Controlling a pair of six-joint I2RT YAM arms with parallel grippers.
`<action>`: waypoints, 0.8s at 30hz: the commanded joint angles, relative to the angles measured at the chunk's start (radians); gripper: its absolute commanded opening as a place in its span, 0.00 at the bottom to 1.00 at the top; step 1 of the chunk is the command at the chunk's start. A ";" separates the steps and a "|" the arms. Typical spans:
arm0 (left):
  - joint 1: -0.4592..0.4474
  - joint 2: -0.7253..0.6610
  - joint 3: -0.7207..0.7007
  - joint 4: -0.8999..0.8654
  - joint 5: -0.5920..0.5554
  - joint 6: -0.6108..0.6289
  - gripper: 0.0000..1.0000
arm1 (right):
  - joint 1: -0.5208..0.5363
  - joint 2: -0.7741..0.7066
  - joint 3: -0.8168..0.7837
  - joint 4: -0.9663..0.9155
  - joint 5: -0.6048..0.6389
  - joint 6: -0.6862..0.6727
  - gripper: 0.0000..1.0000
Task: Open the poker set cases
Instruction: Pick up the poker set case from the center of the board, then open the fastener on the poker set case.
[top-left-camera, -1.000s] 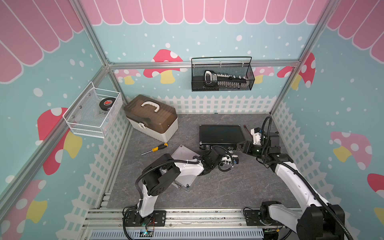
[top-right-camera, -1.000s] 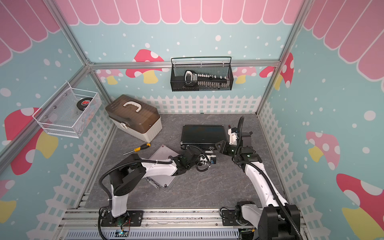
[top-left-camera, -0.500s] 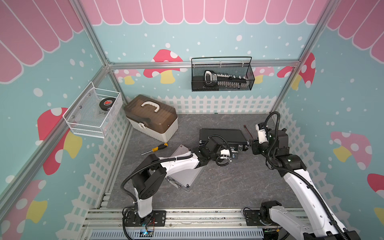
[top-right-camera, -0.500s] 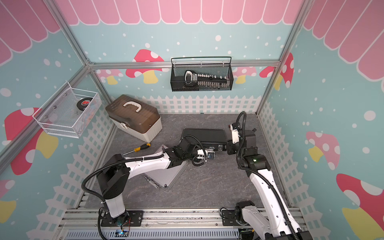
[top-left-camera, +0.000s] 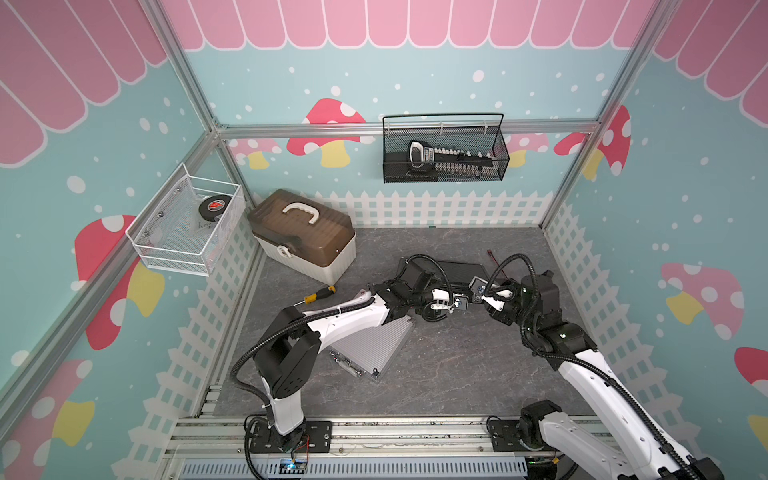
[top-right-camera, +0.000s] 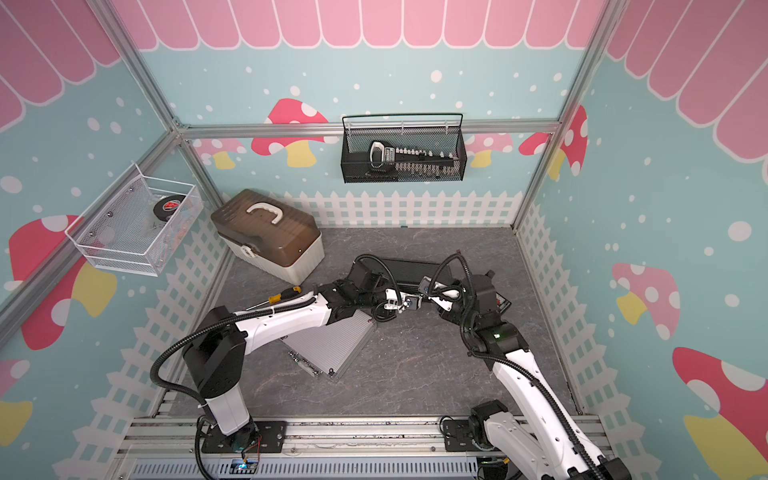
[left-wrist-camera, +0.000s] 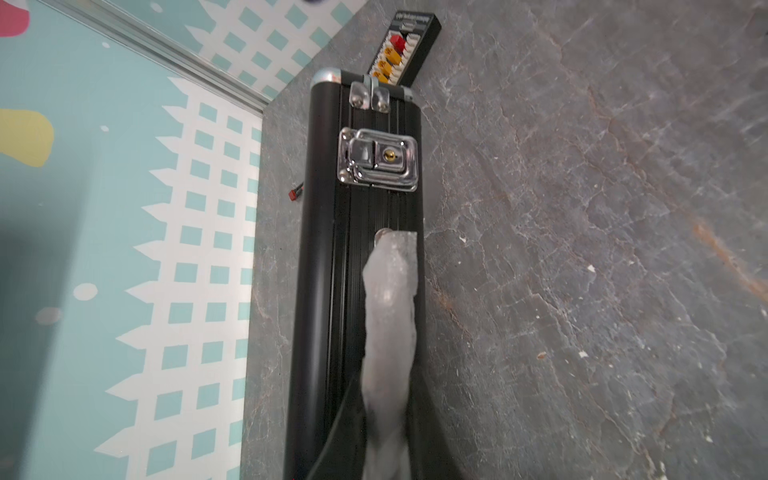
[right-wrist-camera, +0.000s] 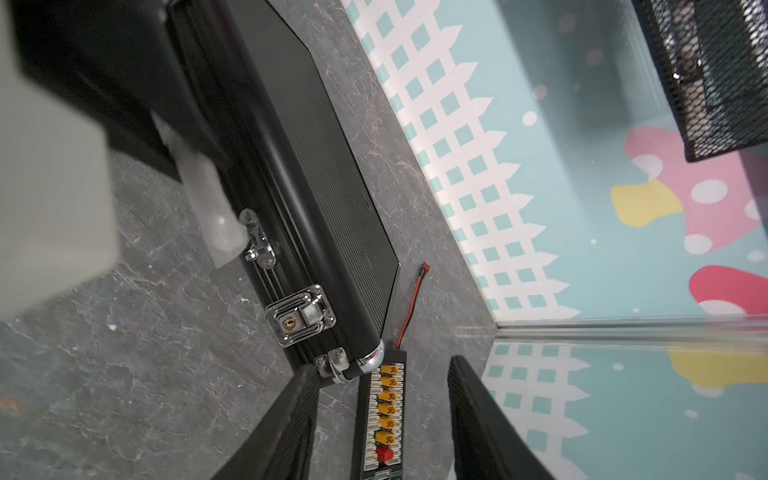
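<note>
Nearest me: the small square ribbed silver aluminium case (top-left-camera: 374, 347) lies flat on the grey stone-look surface (top-left-camera: 457, 374). Lid down, latches on its near edge, left forearm passing over it. Not started yet, by the look of it.

Left pincer (left-wrist-camera: 392, 249): fingers closed on a plastic-wrapped handle. The handle is on the front wall of the larger black ribbed case (left-wrist-camera: 328, 257), joined at the chrome handle mount. The chrome latch (left-wrist-camera: 378, 160) sits just beyond the handle, toward the case's right-hand corner. Its flap is flat, so I judge it fastened.

Right pincer (right-wrist-camera: 382, 368): fingers apart, empty, close by that same corner. It straddles a black charging board with yellow plugs (right-wrist-camera: 384, 415) (red-black lead (right-wrist-camera: 424, 267) beside it, don't snag).

How I'd run it:
- Bring a right fingertip to the latch and get under the flap's free edge.
- Lever it away from the lid seam, slowly.
- The case may skid, so I'd keep the left pincer on the handle as a brace.

The second latch is hidden behind the left arm, so I can't tell its state.

Farthest: the black case's back edge sits well apart from the white picket-fence wall (top-left-camera: 436, 208). Room for the lid to swing, I reckon.
</note>
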 joint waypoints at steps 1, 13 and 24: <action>-0.002 -0.073 -0.005 0.148 0.095 -0.042 0.00 | 0.009 -0.046 -0.041 0.066 -0.014 -0.156 0.52; -0.003 -0.081 -0.050 0.244 0.086 -0.113 0.00 | 0.009 -0.081 0.049 -0.132 -0.001 -0.141 0.53; -0.021 -0.066 0.007 0.185 0.093 -0.224 0.00 | 0.012 -0.191 -0.011 -0.128 -0.016 -0.310 0.53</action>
